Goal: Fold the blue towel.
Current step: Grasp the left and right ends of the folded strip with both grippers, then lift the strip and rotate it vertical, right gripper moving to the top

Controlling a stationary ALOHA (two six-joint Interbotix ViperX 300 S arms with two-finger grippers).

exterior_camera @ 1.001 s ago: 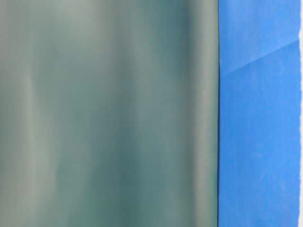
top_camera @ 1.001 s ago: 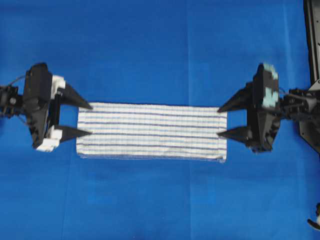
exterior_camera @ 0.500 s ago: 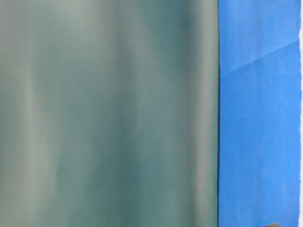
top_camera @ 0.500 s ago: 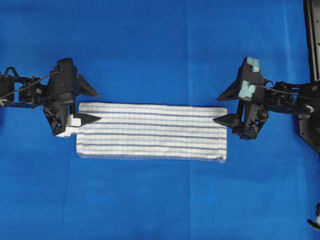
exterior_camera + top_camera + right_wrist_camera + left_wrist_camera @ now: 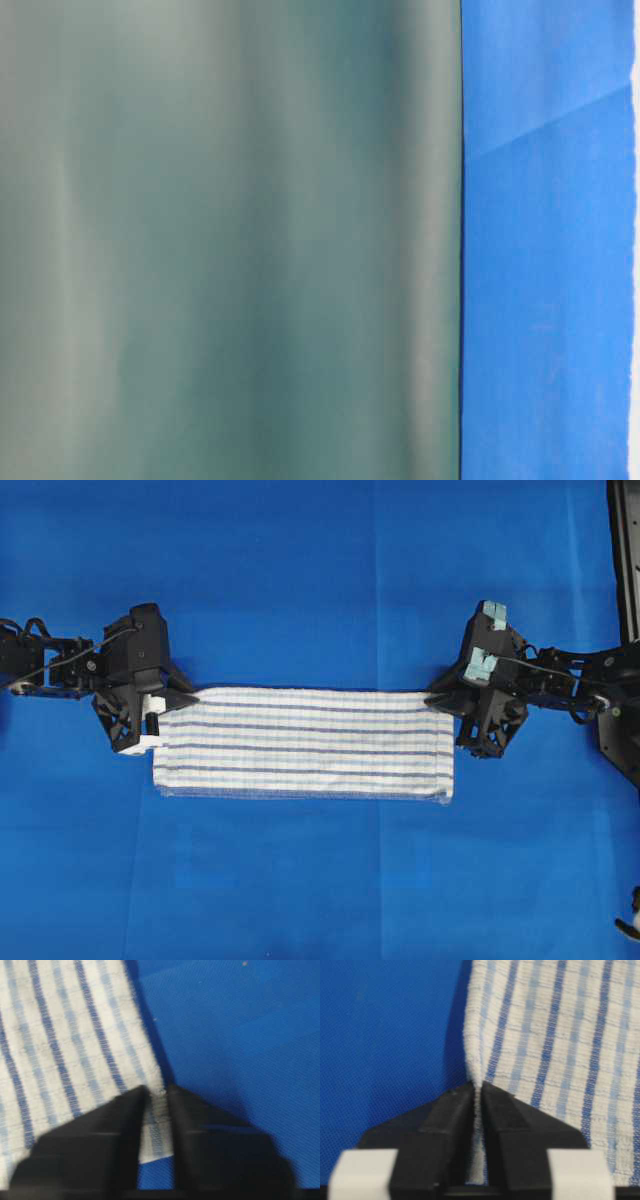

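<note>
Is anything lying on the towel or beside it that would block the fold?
Nothing visible does. The towel lies flat, nothing on it, both pincers, left and right, shut on its far corners.

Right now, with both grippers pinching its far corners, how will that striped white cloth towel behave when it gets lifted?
The striped white cloth towel looks floppy: its edge already puckers between the left gripper jaws, so the middle will probably sag. It seems thin and light. The woven texture at the right gripper suggests it is unlikely to slip.
</note>
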